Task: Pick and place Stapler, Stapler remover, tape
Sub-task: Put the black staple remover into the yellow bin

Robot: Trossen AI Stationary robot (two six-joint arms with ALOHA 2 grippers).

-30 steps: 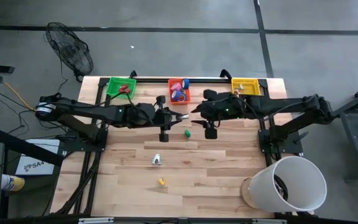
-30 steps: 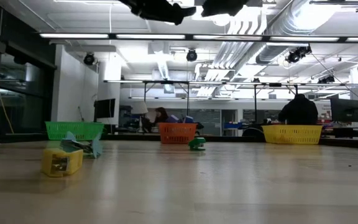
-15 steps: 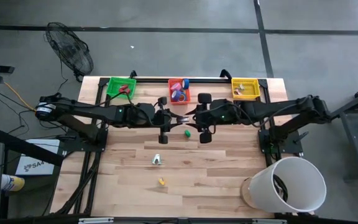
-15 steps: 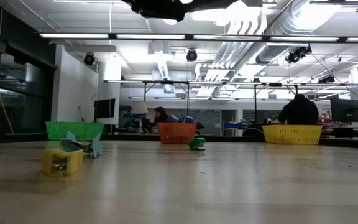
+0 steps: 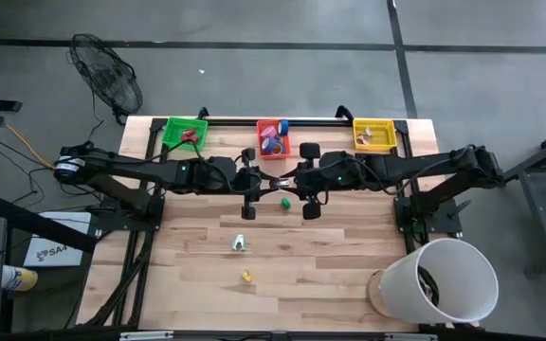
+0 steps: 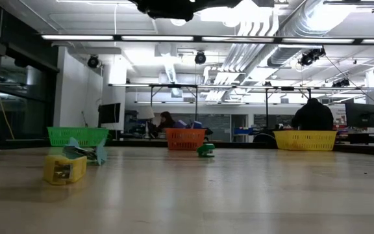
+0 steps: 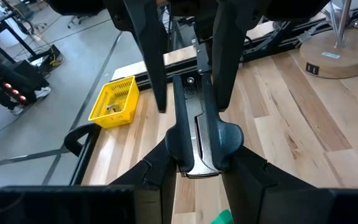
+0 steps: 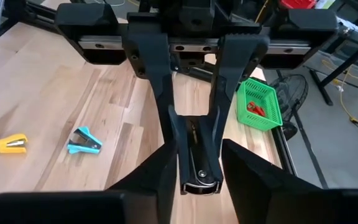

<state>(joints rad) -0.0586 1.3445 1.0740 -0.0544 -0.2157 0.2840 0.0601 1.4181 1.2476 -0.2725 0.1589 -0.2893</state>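
Black stapler (image 7: pixel 199 140) clamped by both left pincer (image 7: pixel 194 168) and right pincer (image 8: pixel 194 180), mid-air above table (image 5: pixel 330 256).

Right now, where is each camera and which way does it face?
High: overhead, looking down; left gripper and right gripper meet mid-table.
Low: table level, looking across; both along top.
Left wrist: past its gripper, toward yellow mesh bin.
Right wrist: past its gripper, toward green mesh bin.
Shared: black stapler in both wrist views.
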